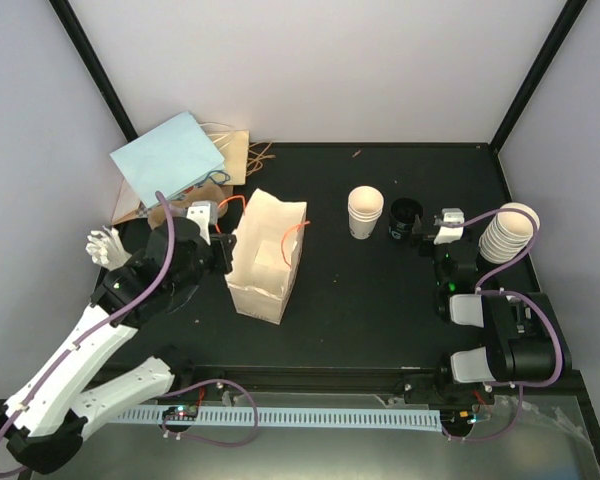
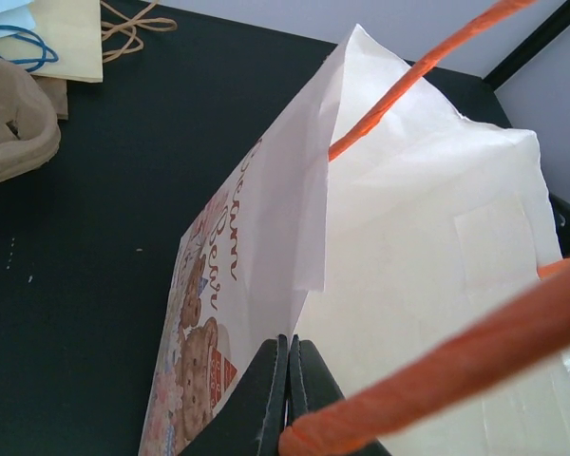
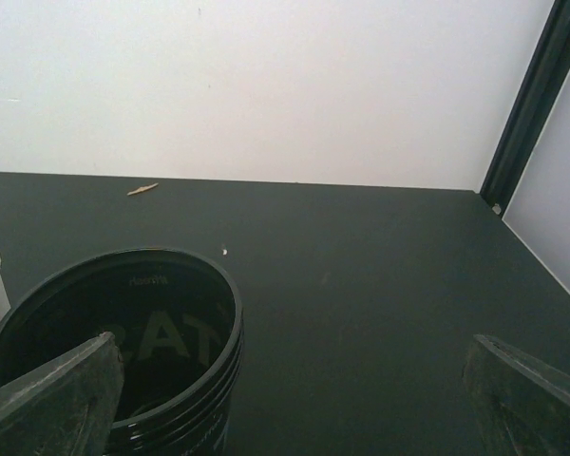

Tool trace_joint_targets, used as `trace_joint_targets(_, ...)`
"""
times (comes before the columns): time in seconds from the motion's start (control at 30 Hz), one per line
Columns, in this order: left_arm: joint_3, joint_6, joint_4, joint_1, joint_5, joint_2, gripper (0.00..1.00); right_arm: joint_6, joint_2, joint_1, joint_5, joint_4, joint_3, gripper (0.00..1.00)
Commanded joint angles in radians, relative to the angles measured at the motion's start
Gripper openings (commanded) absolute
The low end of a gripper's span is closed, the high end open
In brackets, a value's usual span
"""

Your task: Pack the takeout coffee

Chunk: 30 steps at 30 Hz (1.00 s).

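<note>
**Two stacks waiting, one bag held open**

One stack of cream paper cups (image 1: 365,212) stood uncapped near the middle of the black desk (image 1: 360,310). A stack of black cups (image 1: 404,218) sat just beside it on the right. The right gripper (image 3: 294,351) hung low over the desk at the black cups, its jaws spread wide. In the right wrist view, the black cup stack lay against the inner side of the left finger and was not pinched. A taller cup stack (image 1: 508,240) stood at the desk's right edge, beside the right arm.

The left gripper (image 2: 287,380) had its jaws pressed together, pinching the left rim of the printed paper bag (image 1: 268,255). The bag stood upright with its mouth open, well to the left of the cups. One orange handle (image 2: 427,66) arched over the opening. A brown pulp tray (image 2: 9,123) and a blue bag (image 1: 170,160) lay in the far left corner.
</note>
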Motion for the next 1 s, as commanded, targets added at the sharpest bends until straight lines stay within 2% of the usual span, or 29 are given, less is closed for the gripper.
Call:
trace_joint_targets(0.0, -0.012, -0.021, 0.023, 0.009, 0.017, -0.030, 0.02, 0.007, 0.004, -0.007, 0.025, 0.025, 0.016, 1.00)
trace_joint_targets(0.8, -0.084, -0.060, 0.092, 0.010, 0.075, -0.027, 0.02, 0.006, 0.004, -0.008, 0.024, 0.025, 0.016, 1.00)
trace_joint_targets(0.97, -0.096, -0.109, 0.133, 0.011, 0.133, -0.027, 0.02, 0.006, 0.004, -0.008, 0.024, 0.025, 0.016, 1.00)
